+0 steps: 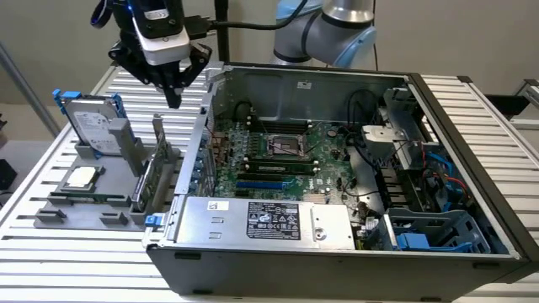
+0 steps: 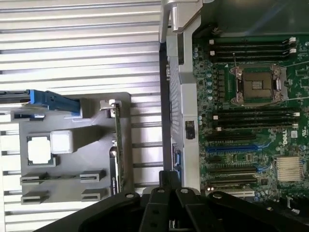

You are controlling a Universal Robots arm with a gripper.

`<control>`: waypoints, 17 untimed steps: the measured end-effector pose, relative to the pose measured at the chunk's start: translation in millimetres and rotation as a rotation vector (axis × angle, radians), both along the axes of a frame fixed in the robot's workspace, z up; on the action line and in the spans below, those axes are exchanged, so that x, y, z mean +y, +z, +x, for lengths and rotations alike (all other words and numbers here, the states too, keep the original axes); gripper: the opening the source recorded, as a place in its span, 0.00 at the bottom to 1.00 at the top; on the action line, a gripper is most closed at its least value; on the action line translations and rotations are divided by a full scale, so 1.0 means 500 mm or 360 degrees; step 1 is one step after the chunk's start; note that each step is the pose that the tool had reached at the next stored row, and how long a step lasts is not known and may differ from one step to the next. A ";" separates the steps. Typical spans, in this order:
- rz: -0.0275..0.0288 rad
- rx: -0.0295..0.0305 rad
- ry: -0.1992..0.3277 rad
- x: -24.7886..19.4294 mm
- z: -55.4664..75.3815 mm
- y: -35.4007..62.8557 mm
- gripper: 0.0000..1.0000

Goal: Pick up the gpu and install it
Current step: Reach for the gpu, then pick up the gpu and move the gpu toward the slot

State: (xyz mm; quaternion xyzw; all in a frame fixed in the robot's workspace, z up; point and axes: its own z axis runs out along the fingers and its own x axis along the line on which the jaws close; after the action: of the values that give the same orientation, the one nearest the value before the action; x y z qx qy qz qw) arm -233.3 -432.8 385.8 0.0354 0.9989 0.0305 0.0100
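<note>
One end of the gpu (image 2: 118, 145) behind the gripper (image 2: 170, 180)

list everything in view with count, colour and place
gpu: one, green, upright in the holder
hard drive: one, silver, blue-edged frame, upright in the holder
cpu chip: one, silver, flat in the holder
holder: one, grey, on the table
computer case: one, dark grey, open, on the table
motherboard: one, green, inside the case
power supply: one, silver, inside the case
table: one, white slats, under everything
robot arm: one, silver and blue, behind the case
end effector: one, black, above the holder, clear of the gpu
</note>
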 end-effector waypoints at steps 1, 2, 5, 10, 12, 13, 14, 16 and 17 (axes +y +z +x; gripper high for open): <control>-0.00011 0.00001 0.0000 -0.0012 -0.008 -0.001 0.00; -0.00023 0.00002 0.0000 -0.0024 -0.015 -0.003 0.00; -0.00056 0.00004 0.0000 -0.0054 -0.040 -0.007 0.00; -0.00107 0.00006 0.0000 -0.0092 -0.084 -0.017 0.00; -0.00123 0.00005 0.0000 -0.0098 -0.101 -0.022 0.00; -0.00130 0.00006 0.0000 -0.0100 -0.110 -0.024 0.00; -0.00137 0.00005 0.0000 -0.0104 -0.117 -0.027 0.00; -0.00164 0.00018 0.0000 -0.0113 -0.125 -0.032 0.00; -0.00206 0.00043 0.0000 -0.0115 -0.125 -0.032 0.00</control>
State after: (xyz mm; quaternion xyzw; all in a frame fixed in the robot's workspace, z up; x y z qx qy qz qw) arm -295.7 -438.5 369.9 0.0354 0.9990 0.0240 0.0089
